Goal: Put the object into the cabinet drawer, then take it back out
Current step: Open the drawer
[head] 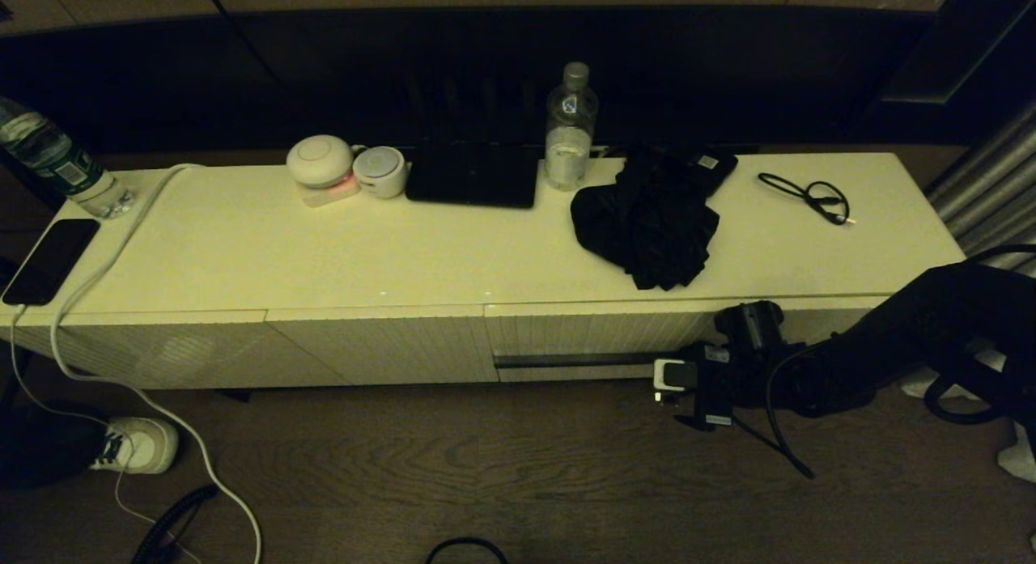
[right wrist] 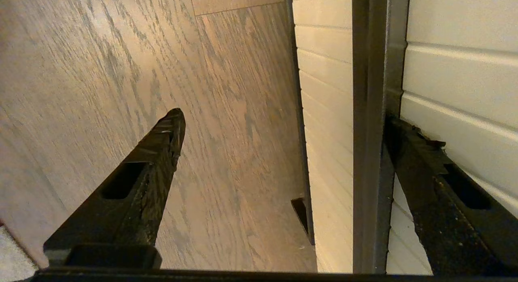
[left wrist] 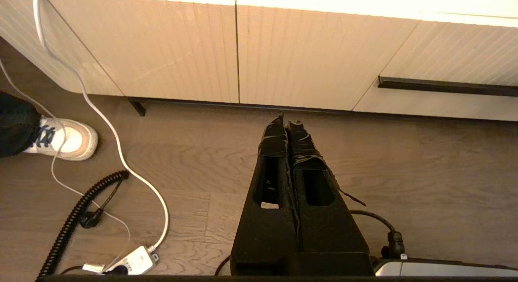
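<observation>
The object (head: 647,216), a crumpled black fabric bundle, lies on the cabinet top right of centre, with no gripper touching it. Below it the cabinet drawer (head: 599,333) is shut, its dark handle strip (head: 566,360) running along the ribbed front. My right gripper (head: 684,370) is at the right end of that strip and stands open (right wrist: 285,117). One of its fingers (right wrist: 421,152) lies against the ribbed front (right wrist: 453,71) beside the strip (right wrist: 370,132); the other is out over the floor. My left gripper (left wrist: 287,122) is shut and empty above the floor, in front of the left panels.
On the cabinet top stand a water bottle (head: 571,131), a flat black slab (head: 473,175), two white round devices (head: 321,161), a small labelled black device (head: 712,166) and a thin black cable (head: 813,196). A phone (head: 50,260) lies at far left. A shoe (head: 137,444) and cords are on the floor.
</observation>
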Available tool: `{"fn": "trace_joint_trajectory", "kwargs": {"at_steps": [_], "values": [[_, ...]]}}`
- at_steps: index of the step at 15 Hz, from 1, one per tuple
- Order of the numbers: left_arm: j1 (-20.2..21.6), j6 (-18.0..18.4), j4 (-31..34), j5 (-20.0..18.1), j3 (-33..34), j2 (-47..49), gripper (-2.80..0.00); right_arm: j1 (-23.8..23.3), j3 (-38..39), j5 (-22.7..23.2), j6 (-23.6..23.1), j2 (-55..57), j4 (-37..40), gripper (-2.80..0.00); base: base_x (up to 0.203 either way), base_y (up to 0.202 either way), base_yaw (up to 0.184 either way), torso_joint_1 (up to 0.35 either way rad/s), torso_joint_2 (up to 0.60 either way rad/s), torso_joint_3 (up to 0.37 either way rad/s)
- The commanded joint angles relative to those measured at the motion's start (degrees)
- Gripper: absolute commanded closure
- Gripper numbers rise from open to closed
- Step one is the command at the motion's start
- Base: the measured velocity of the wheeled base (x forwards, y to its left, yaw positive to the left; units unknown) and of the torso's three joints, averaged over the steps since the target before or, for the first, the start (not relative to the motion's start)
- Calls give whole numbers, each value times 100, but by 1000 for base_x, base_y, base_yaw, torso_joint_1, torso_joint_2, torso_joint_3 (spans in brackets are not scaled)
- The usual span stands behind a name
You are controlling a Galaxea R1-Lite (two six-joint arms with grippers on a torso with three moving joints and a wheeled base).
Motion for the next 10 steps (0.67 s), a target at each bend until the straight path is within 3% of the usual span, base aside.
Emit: {"fn": "trace_joint_trajectory", "kwargs": {"at_steps": [1, 3, 10], "values": [[4, -4, -2, 2, 0, -9, 0, 3, 156, 17, -90, -210, -16, -280, 0, 0, 0, 0, 0, 0], [4, -4, -2, 2, 0, -9, 0, 3, 426, 20, -344, -366, 59, -280, 0, 0, 0, 0, 0, 0], [4, -4, -2, 2, 0, -9, 0, 3, 1037, 14, -340, -373, 41, -280, 0, 0, 0, 0, 0, 0]]}}
